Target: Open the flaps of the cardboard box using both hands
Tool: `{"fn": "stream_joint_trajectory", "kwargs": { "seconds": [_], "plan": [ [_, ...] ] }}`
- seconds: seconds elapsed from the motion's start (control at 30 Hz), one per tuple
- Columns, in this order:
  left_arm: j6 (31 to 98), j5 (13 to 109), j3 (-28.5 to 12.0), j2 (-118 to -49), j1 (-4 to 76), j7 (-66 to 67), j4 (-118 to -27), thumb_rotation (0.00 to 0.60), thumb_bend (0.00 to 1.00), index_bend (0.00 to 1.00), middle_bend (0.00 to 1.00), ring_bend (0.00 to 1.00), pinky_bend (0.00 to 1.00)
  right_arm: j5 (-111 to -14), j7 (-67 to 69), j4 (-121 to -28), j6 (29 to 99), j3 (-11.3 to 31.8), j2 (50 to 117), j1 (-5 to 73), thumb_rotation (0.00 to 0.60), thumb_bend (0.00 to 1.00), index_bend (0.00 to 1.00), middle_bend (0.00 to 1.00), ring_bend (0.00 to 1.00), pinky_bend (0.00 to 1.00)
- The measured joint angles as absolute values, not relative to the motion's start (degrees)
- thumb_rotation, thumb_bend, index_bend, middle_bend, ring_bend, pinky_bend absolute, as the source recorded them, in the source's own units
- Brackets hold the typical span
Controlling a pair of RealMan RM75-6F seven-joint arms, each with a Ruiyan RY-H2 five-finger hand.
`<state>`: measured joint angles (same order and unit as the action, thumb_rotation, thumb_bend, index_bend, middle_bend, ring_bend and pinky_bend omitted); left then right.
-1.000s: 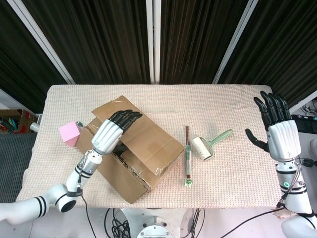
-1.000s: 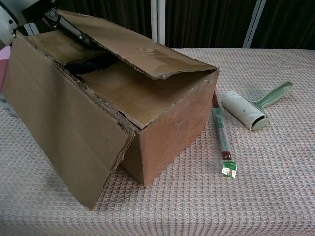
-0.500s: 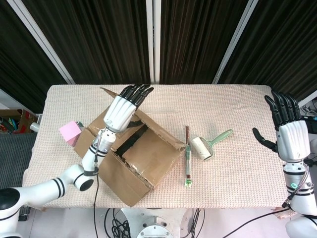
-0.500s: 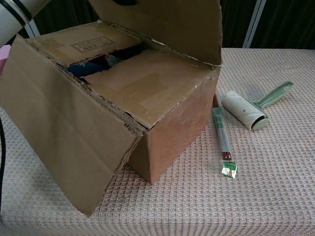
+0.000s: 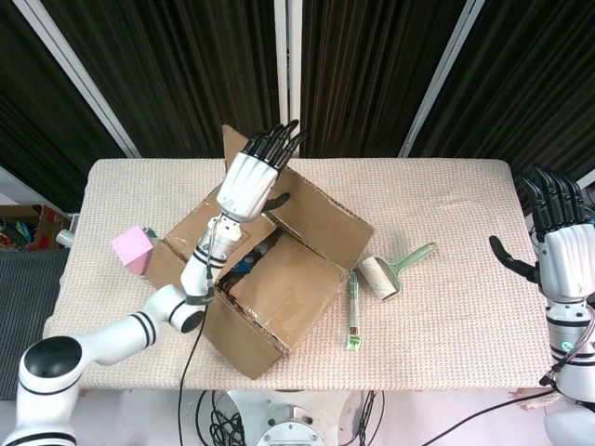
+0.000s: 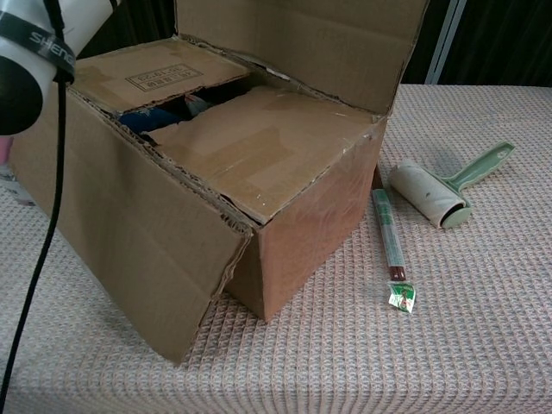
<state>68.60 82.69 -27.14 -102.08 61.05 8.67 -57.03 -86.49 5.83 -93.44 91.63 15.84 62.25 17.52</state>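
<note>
The cardboard box (image 5: pixel 270 279) sits left of centre on the desk (image 5: pixel 437 307), which wears a beige waffle-weave cloth. Its corrugated edges are ragged and torn. The far long flap (image 6: pixel 302 43) stands raised, the near one (image 6: pixel 129 250) hangs down the front, and the two inner short flaps lie flat with a gap showing something blue. A printed label on the left inner flap (image 6: pixel 164 78) is too small to read. The left hand (image 5: pixel 251 181) rests its palm against the raised flap, fingers straight and together, gripping nothing. The right hand (image 5: pixel 558 251) hovers past the desk's right edge, fingers extended and apart, empty; only the head view shows either hand. Beside the box lie a thin wrapped stick (image 6: pixel 390 241) and a lint roller (image 6: pixel 431 194) with a pale green handle. A pink cube (image 5: pixel 132 248) appears whole only from above
</note>
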Motion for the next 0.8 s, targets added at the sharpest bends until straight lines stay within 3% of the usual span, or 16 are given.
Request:
{"fn": "stream_joint_trajectory", "kwargs": {
  "seconds": [0.27,0.5,0.63,0.8],
  "plan": [
    [67.80,80.67,-28.17,-108.10,67.47,6.50,-46.17,0.600,0.00,0.03,0.00,0.09,0.22,-85.55,7.49,-93.17,92.19,16.29,61.16,16.49,0.600,0.18,0.00,0.00,0.00,0.00],
    [68.37,80.42,-25.84,-109.60,68.47,4.04,-41.32,0.600,0.00,0.03,0.00,0.09,0.22,-85.17,8.24,-93.01,91.40,16.28,60.45,16.26,0.600,0.18,0.00,0.00,0.00,0.00],
    [68.31,79.74,-25.17,-107.30,66.40,4.13,-44.93,0.600,0.00,0.03,0.00,0.09,0.22,-85.35,7.99,-93.02,91.21,16.44,60.60,16.59,0.600,0.18,0.00,0.00,0.00,0.00],
    [66.63,76.74,-23.35,-100.58,61.40,8.94,-59.46,0.600,0.00,0.03,0.00,0.09,0.22,-85.24,7.93,-92.41,90.15,16.43,61.78,17.36,0.600,0.18,0.00,0.00,0.00,0.00]
  ]
}}
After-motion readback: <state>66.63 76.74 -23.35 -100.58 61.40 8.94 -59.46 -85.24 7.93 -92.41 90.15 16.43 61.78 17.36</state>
